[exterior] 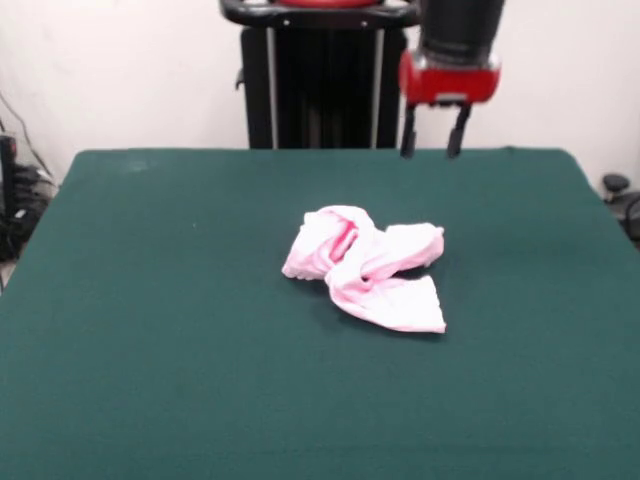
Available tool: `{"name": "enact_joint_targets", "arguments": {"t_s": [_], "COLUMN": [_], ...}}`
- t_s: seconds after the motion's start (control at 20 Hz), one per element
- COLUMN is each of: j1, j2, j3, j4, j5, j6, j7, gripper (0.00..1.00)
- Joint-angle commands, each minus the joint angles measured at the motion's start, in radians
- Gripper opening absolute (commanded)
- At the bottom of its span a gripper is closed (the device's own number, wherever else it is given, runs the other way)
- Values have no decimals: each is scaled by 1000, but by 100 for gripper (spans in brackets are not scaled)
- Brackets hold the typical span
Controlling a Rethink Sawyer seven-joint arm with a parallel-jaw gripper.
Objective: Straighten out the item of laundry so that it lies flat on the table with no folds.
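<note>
The item of laundry (366,264) is a pale pink piece of soft cloth, crumpled and twisted into a bunch near the middle of the table (180,330), which is covered in dark green cloth. One flatter part spreads toward the front right; legs, cuffs and bow cannot be made out. My gripper (432,148) hangs from a red and black wrist above the table's far edge, right of the pedestal. Its two dark fingers (408,135) point down with a gap between them, open and empty, well behind and above the cloth.
The black pedestal (320,85) stands behind the table's far edge. Cables and dark equipment (15,195) sit beyond the left edge, and a dark object (620,195) lies past the right edge.
</note>
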Motion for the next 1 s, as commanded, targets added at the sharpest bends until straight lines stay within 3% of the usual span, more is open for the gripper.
{"name": "enact_joint_targets", "arguments": {"t_s": [0.05, 0.3, 0.6, 1.0], "j1": [27, 58, 89, 35], "j2": [160, 232, 356, 508], "j3": [-22, -61, -65, 27], "j4": [-115, -165, -169, -188], "j5": [81, 131, 202, 212], "j6": [-147, -199, -347, -541], "j7": [277, 282, 311, 306], "gripper": [100, 100, 100, 100]}}
